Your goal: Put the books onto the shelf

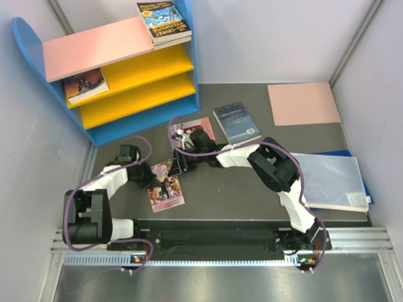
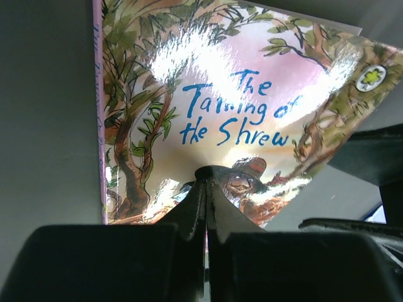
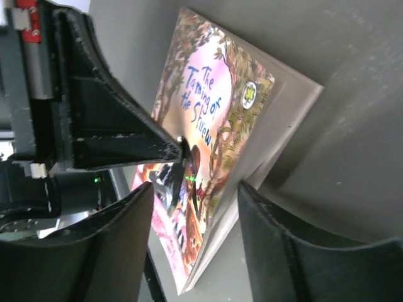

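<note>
Two grippers mid-frame: your left gripper (image 2: 206, 176) closed, tips on the pink-purple book (image 1: 167, 186); right gripper (image 3: 195, 189) open astride its edge.

This is a robotics lab test cell. Plain pale panel walls (image 1: 271, 38) with metal corner posts box in a dark grey matte counter (image 1: 252, 201). A silver slotted aluminium rail (image 1: 220, 242) runs along the counter's near edge. Bolted to it are two black-and-white robot arms, left (image 1: 104, 182) and right (image 1: 280, 170), trailing purple cables (image 1: 146, 151). A small blue-sided shelf with a pink top and yellow boards (image 1: 94, 47) stands on the counter like a prop.
</note>
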